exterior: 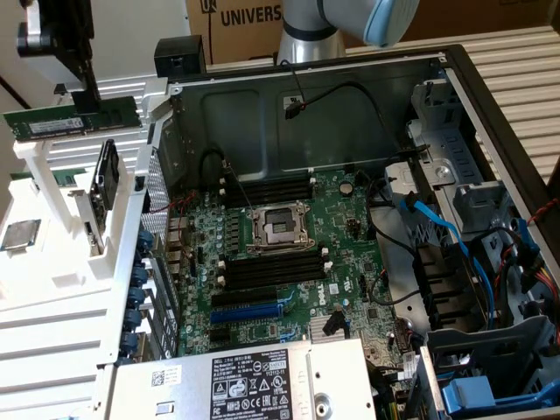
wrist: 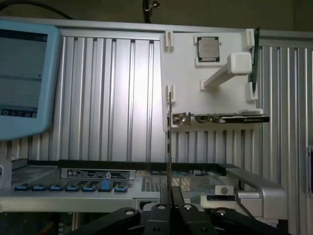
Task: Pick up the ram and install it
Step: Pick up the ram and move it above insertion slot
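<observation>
Exterior view looks down on case [exterior: 350,96] and white rack [exterior: 52,302]; wrist view faces that rack [wrist: 186,73].

Ram [exterior: 70,122] at rack [exterior: 35,162] top, beside case [exterior: 262,109].

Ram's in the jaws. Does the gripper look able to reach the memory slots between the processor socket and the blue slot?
Probably yes. The case is open, and those memory slots lie bare, nothing across them. The gripper, shut on the ram, hangs outside the case.
</observation>
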Controlling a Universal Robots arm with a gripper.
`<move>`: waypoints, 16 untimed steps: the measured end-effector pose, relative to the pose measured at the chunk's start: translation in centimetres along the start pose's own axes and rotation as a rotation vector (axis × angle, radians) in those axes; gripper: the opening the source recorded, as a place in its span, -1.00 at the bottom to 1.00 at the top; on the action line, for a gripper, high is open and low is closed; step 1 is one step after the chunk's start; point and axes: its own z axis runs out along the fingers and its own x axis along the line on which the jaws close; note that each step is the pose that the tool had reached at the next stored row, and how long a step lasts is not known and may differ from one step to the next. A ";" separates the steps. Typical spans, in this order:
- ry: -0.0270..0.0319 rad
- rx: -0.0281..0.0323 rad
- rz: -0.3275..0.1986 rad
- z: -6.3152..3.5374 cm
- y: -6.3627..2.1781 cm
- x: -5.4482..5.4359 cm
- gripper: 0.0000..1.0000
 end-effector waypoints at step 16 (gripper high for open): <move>-0.0001 -0.0050 0.000 -0.30 -8.66 0.7 -0.76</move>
